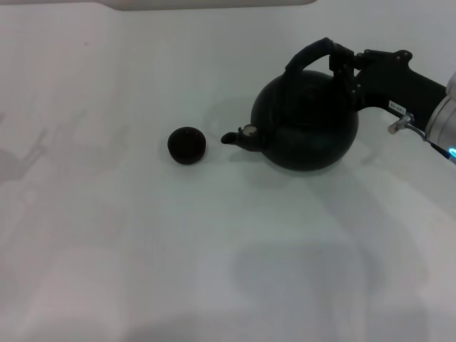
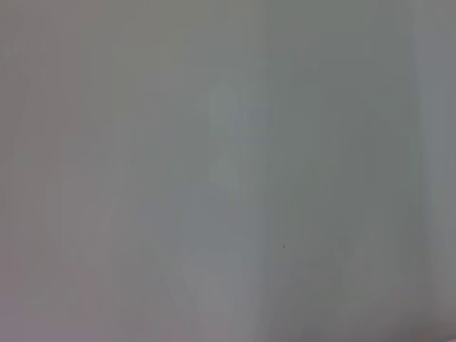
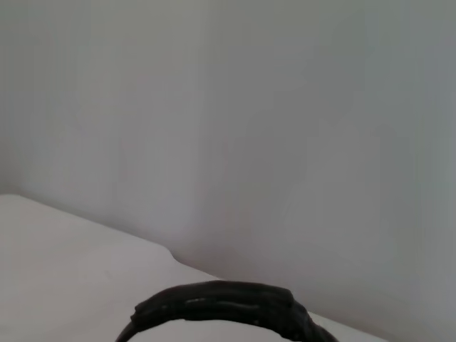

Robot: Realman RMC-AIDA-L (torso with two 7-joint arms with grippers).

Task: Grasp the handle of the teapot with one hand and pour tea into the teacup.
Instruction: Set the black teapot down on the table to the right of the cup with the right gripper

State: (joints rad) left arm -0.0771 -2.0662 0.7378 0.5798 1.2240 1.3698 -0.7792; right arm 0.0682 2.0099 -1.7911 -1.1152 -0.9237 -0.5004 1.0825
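Observation:
The dark teapot [image 1: 308, 122] is held just above the white table at the right, its short spout [image 1: 241, 137] pointing left toward the teacup. The tiny dark teacup [image 1: 187, 145] sits upright just left of the spout, apart from it. The black arched handle [image 1: 311, 55] rises over the pot; it also shows in the right wrist view [image 3: 221, 305]. My right gripper [image 1: 342, 63] comes in from the right and is shut on the handle's right end. The left gripper is out of view; the left wrist view shows only a blank pale surface.
The white table [image 1: 128, 249] stretches wide to the left and front of the cup and pot. Its far edge [image 1: 214, 6] runs along the top of the head view. A pale wall [image 3: 285, 107] stands behind the table.

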